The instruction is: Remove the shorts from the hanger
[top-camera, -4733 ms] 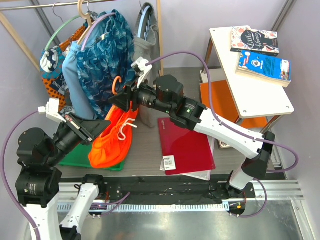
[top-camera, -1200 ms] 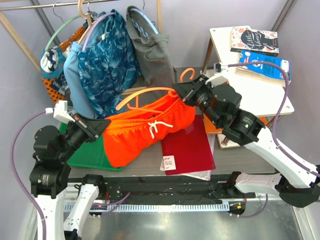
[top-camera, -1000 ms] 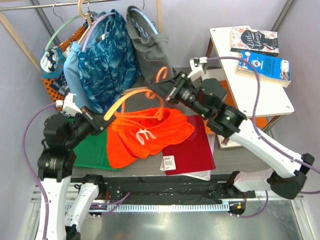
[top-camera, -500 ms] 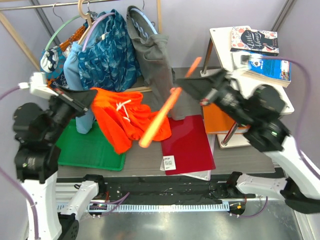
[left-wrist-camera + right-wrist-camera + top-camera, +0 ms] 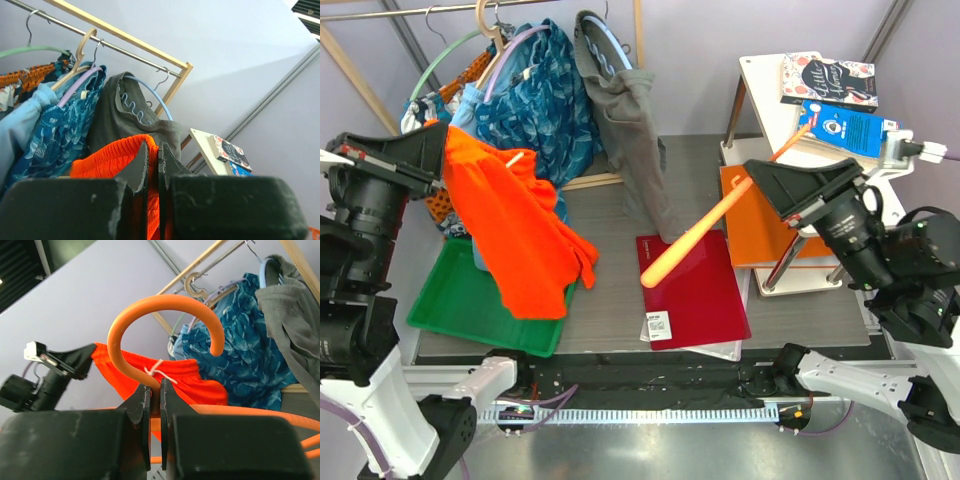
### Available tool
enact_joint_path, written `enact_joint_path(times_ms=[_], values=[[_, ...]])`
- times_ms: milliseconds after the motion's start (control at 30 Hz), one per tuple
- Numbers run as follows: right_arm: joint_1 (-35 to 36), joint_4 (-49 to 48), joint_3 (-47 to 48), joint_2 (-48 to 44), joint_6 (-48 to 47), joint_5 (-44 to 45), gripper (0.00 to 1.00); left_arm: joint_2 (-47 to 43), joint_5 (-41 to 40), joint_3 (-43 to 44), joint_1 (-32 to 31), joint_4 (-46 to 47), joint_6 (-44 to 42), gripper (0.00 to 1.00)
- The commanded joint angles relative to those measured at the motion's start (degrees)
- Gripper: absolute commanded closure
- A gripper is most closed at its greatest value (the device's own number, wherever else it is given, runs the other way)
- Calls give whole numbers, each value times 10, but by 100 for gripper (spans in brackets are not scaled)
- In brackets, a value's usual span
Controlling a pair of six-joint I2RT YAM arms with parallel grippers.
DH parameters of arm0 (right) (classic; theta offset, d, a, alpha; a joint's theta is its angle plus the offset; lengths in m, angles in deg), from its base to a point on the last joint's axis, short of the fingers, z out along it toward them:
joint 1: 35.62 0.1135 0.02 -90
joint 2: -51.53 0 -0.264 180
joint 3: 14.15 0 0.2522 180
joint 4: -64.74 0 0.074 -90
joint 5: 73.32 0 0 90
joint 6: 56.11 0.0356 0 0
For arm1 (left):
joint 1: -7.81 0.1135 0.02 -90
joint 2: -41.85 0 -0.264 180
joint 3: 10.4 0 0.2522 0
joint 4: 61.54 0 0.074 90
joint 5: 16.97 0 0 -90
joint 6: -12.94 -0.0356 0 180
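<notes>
My left pincer (image 5: 440,148) clamps shut on the orange shorts (image 5: 510,230) above the green tray (image 5: 445,300); my right pincer (image 5: 755,180) pinches the bare orange hanger (image 5: 695,235), well right of that tray.

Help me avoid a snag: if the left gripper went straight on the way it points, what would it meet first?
Past the orange shorts it is shut on, the left gripper most likely meets the hanging grey shorts; the blue patterned garment beside them is close, depth unclear.
</notes>
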Motion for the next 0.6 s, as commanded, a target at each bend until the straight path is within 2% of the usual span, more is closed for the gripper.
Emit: enact_joint_path(times_ms=[0,200,400,500,567], values=[[0,-2,-3,9,-21,11,99,28,-40,94,3,22,-28,100],[0,-1,-6,6,-33,5,99,23,-72,91,3,62,-26,100],[0,3,-5,5,-44,7,99,50,-98,128,2,68,-48,100],[0,3,-2,9,-49,0,99,52,-126,120,2,42,-54,100],[-1,2,-4,10,-48,-1,99,38,-133,83,2,38,-54,100]])
